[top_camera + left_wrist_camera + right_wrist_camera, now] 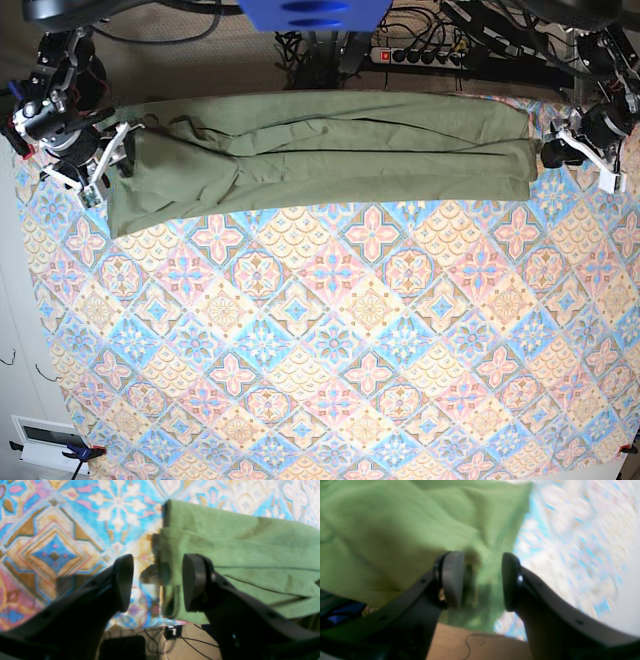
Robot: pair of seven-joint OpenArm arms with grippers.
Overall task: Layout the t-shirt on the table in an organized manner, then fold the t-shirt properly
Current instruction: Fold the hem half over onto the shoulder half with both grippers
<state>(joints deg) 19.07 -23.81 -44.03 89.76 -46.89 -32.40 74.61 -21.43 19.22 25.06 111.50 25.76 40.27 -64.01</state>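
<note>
Looking thru left wrist cam, left gripper [157, 582] fingers stand wide, empty, at the t-shirt [237, 555] edge; right wrist cam: right gripper [482, 580] fingers apart, cloth between, not pinched. Base view: shirt lies as a long folded band along worktop [330, 380] far edge; next likely re-grip ends for crosswise fold.

Blurred right gripper [482, 580] with jaws apart, green t-shirt [395, 537] beneath, patterned table [570, 542] at right

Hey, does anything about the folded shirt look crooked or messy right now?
Yes. The t-shirt lies as a long folded band along the table's far edge, but the end by the right gripper sags lower and rumples, while the end by the left gripper is square.
</note>
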